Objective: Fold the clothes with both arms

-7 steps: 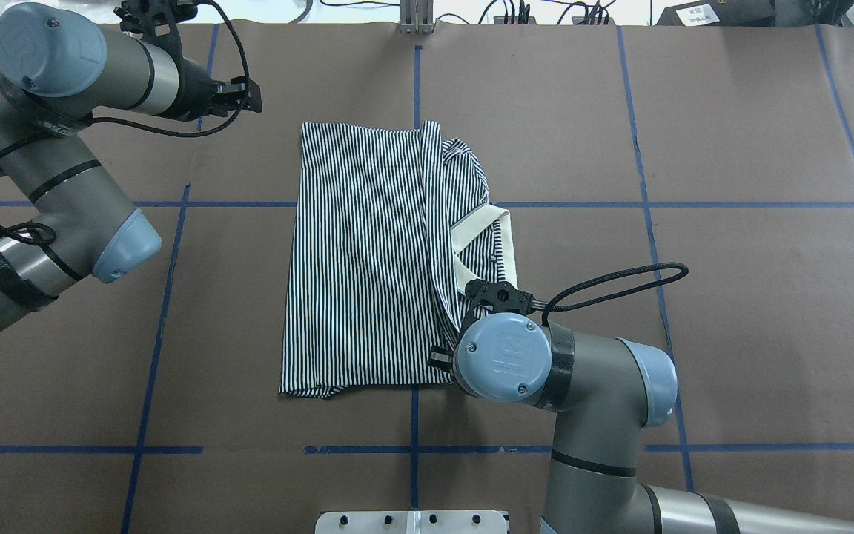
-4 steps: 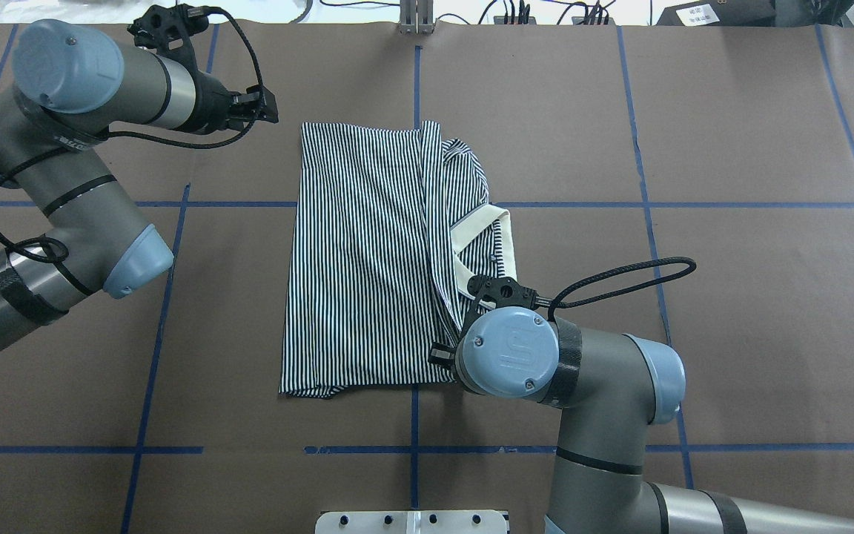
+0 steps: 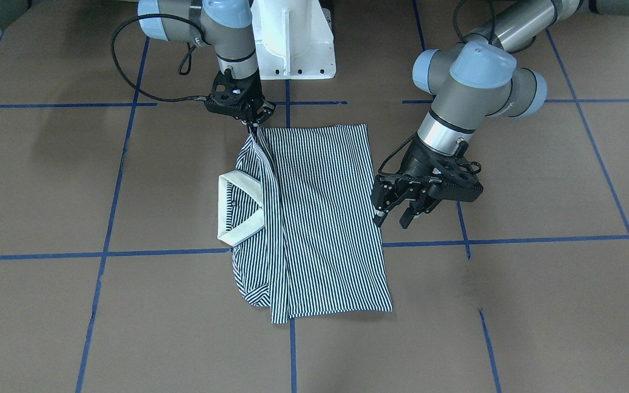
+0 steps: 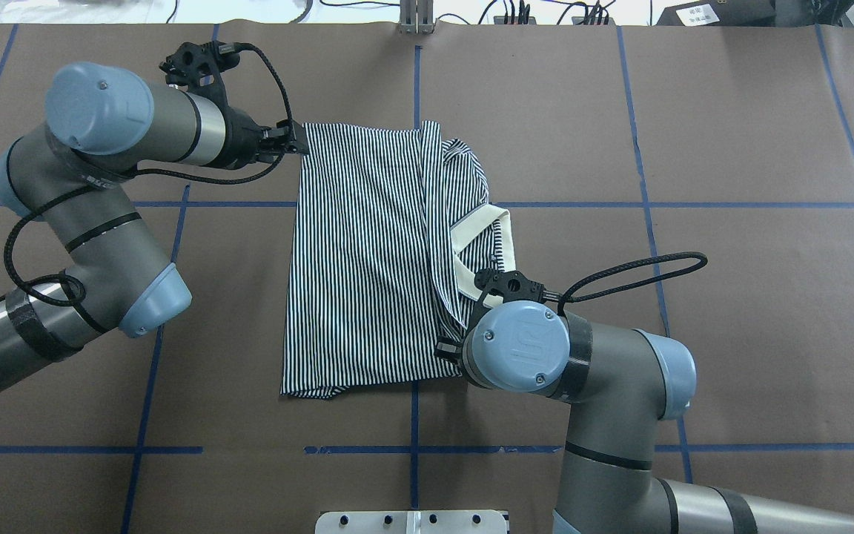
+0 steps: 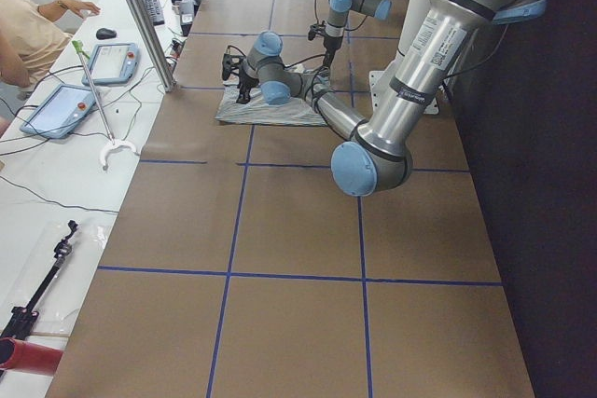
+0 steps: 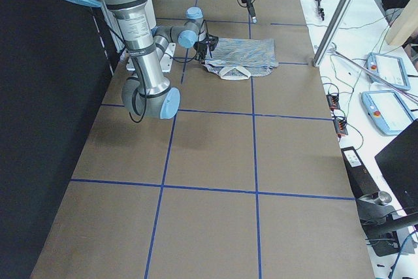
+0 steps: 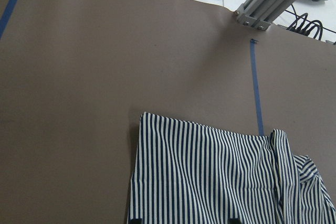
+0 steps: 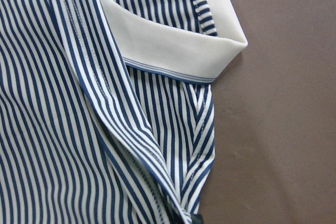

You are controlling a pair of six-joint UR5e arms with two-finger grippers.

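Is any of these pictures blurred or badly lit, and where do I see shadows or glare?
Right wrist view: sharp, with crisp stripes on the shirt and a clean collar edge. Front-facing view: even light, soft shadows on the table. Overhead view: no glare on the table, only a washed-out strip beyond its far edge. Side views: the shirt is tiny and one side of each picture is black.

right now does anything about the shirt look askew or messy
Yes. The polo shirt is folded unevenly: its cream collar juts out past the folded-over flap on the robot's right side, and that flap lies in a rumpled, slanting ridge rather than flat. Nothing looks torn or spilled.
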